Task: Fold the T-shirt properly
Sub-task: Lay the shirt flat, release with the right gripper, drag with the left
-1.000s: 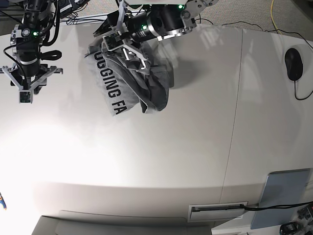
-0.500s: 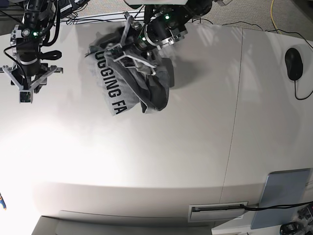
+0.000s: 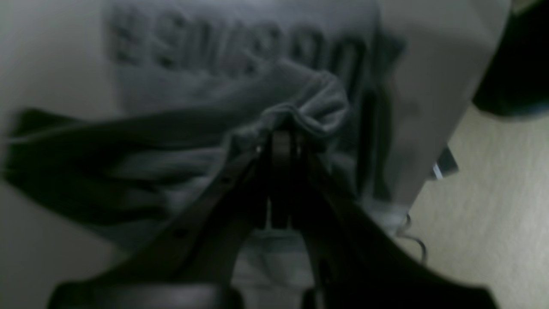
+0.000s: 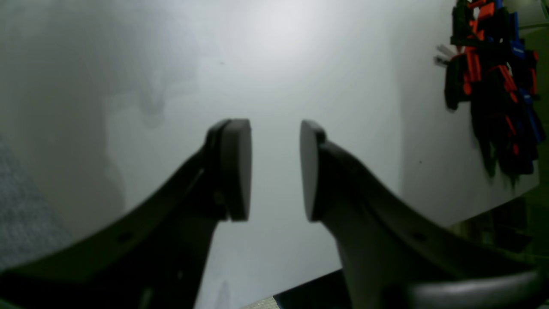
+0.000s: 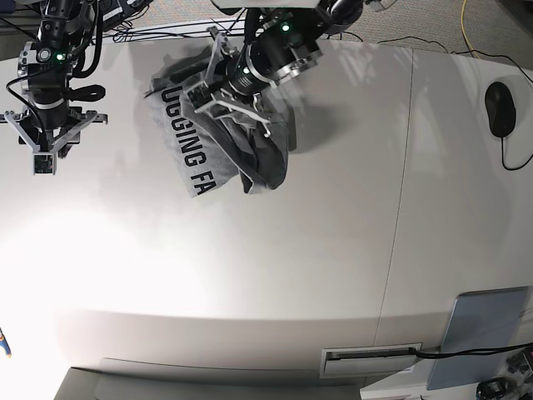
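Left gripper point(image 5: 218, 82), black and scissor-fingered, is shut and empty above the heather-grey cotton T-shirt point(image 5: 218, 142) with black block lettering, which lies crumpled at the far edge of the white table point(image 5: 333, 250). Its long axis runs from that edge toward the table's middle, lettering along it. Right gripper point(image 5: 47, 148) hangs well apart, fingers parted and empty, so the left arm is nearer.

T-shirt point(image 5: 218, 142) bunched on bench point(image 5: 333, 250), far left. Left gripper point(image 5: 218, 87) in the air above it. Right gripper point(image 5: 46, 158) over bare bench, left of shirt. Mouse point(image 5: 500, 109) far right; pad point(image 5: 483, 333) near right corner.
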Robot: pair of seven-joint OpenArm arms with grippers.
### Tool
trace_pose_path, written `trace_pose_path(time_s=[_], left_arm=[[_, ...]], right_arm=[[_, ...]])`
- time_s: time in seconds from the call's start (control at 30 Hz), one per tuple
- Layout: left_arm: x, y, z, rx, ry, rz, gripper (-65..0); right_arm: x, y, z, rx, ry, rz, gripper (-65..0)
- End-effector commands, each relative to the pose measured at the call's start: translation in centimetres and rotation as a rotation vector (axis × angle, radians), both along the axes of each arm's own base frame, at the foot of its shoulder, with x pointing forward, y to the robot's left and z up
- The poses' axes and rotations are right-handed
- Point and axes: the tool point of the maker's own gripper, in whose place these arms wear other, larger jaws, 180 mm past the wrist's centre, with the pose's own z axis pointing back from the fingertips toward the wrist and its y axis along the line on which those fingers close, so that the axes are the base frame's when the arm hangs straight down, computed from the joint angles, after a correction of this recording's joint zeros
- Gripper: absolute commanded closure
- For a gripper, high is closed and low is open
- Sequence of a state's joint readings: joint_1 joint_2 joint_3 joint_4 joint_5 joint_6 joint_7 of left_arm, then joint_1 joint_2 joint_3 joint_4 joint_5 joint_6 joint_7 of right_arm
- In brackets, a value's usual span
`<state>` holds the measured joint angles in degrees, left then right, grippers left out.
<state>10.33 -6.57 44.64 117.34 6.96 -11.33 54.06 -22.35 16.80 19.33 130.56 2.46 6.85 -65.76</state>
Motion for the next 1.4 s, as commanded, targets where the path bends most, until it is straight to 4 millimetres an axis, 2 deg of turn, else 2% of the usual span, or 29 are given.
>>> trace_pose_path(time_s=[0.0, 0.1, 0.17, 0.37, 0.47, 0.53, 0.63, 0.83, 0.93, 1.03, 1.13, 1.37], left_arm=[[-0.1, -0.3, 1.8, -0.072, -0.005, 0.007, 0.0], [0.1, 2.0, 3.1, -0.127, 0.013, 0.051, 0.0], [0.3, 4.4, 3.0, -0.115, 0.023, 0.095, 0.0], [0.2, 13.3, -0.7, 0.011, 0.121, 0.274, 0.0], [0.1, 17.9, -1.9, 0.078, 0.124, 0.365, 0.0], [0.0, 20.3, -2.5, 0.109, 0.118, 0.412, 0.0], [0.4, 22.8, -3.9, 0.117, 0.108, 0.468, 0.0], [2.9, 25.7, -7.8, 0.075, 0.077, 0.552, 0.0], [5.1, 27.1, -9.4, 0.076, 0.060, 0.584, 0.0], [7.9, 28.4, -10.2, 0.072, 0.034, 0.617, 0.0], [11.2, 28.9, -9.4, 0.015, -0.035, 0.629, 0.0], [16.5, 26.1, -5.1, -0.194, -0.090, 0.554, 0.0]], right_arm=[[0.5, -0.2, 1.3, -0.028, -0.045, 0.009, -19.6], [0.5, -0.2, 1.3, -0.028, -0.044, 0.009, -19.6], [0.5, -0.2, 1.3, -0.028, -0.044, 0.009, -19.6], [0.6, -0.1, 1.3, -0.025, -0.051, 0.013, -19.6], [0.6, 0.0, 1.3, -0.023, -0.051, 0.015, -19.6], [0.7, 0.0, 1.3, -0.023, -0.051, 0.015, -19.6], [0.7, 0.4, 1.1, 0.003, -0.053, 0.026, -19.6], [0.8, 1.0, 0.8, 0.047, -0.050, 0.043, -19.6], [0.8, 1.0, 0.8, 0.046, -0.047, 0.041, -19.6], [0.8, 1.0, 0.8, 0.046, -0.048, 0.041, -19.6], [0.8, 1.0, 0.8, 0.047, -0.049, 0.042, -19.6], [0.9, 1.4, 0.7, 0.063, -0.060, 0.043, -19.6]])
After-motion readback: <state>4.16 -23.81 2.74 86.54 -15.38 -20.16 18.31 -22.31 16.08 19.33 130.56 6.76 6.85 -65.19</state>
